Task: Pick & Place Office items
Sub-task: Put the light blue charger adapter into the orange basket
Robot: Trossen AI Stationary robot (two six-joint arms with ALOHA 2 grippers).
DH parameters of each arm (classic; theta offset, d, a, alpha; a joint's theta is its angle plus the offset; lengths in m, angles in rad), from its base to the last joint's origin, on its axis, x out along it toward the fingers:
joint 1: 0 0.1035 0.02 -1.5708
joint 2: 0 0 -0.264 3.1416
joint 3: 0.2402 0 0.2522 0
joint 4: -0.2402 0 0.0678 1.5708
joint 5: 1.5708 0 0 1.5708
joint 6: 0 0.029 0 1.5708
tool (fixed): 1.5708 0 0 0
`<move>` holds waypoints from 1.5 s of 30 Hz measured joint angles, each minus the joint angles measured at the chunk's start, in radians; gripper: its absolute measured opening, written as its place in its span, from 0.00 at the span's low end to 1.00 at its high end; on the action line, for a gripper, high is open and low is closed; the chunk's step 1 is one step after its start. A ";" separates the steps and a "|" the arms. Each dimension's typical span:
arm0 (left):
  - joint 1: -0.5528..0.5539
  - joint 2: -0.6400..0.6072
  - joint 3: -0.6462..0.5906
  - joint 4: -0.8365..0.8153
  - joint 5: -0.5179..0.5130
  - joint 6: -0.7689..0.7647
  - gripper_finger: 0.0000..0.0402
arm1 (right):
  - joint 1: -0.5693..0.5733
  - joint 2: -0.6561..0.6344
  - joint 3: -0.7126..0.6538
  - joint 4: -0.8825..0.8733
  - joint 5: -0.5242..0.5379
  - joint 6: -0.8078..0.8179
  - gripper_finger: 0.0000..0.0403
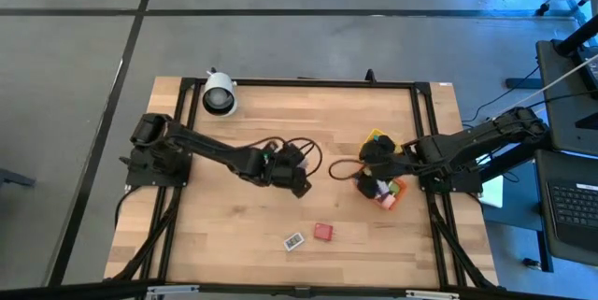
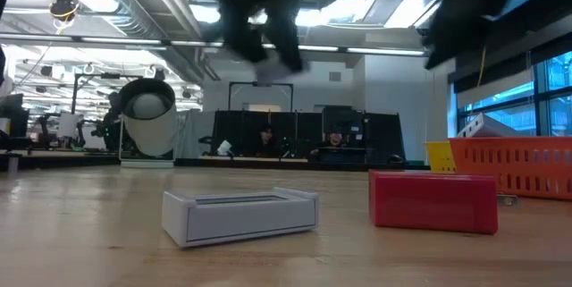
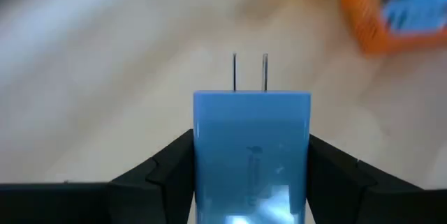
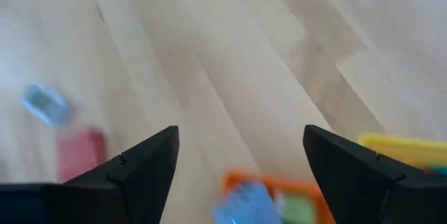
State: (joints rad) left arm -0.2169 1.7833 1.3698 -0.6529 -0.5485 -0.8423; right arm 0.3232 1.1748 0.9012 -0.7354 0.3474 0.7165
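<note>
The wooden table (image 1: 234, 235) carries everything, framed by a dark rail. The two arms reach in from its sides, the left toward the middle and the right over the bins. A white cylinder with a dark lens face (image 1: 220, 94) stands near the far edge, out of the working area.

On the right side sits an orange bin (image 1: 392, 193) with a yellow bin (image 1: 377, 136) close by — likely the drop-off point, since the right wrist view shows a blue piece (image 4: 246, 204) already lying in the orange one. The right gripper (image 4: 241, 165) is above these bins with its fingers spread wide and nothing between them; it is on the move.

The left gripper (image 3: 251, 172) is near the table's centre, raised off the wood. Its fingers press against both sides of a blue plug adapter (image 3: 251, 151), two metal prongs pointing forward — so the piece is held clear of the table, probably for carrying toward the bins seen ahead of it.

Two items are left on the near part of the table, just beside each other: a red block (image 1: 323, 232) and a small white-grey flat piece (image 1: 293, 241). Judging by this, the sorting is partly done.
</note>
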 joint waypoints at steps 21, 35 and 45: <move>0.047 -0.058 0.102 0.186 -0.231 0.645 0.51 | -0.220 0.000 0.000 0.641 -0.074 0.192 0.86; 0.084 -0.058 0.103 0.387 -0.112 0.887 0.51 | -0.228 0.080 0.000 0.706 -0.049 0.184 0.85; 0.084 -0.056 0.103 0.380 -0.105 0.908 0.53 | -0.245 0.080 0.000 0.713 -0.057 0.171 0.46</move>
State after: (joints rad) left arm -0.1326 1.7271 1.4727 -0.2726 -0.6536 0.0662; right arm 0.0780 1.2545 0.9016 -0.0223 0.2906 0.8873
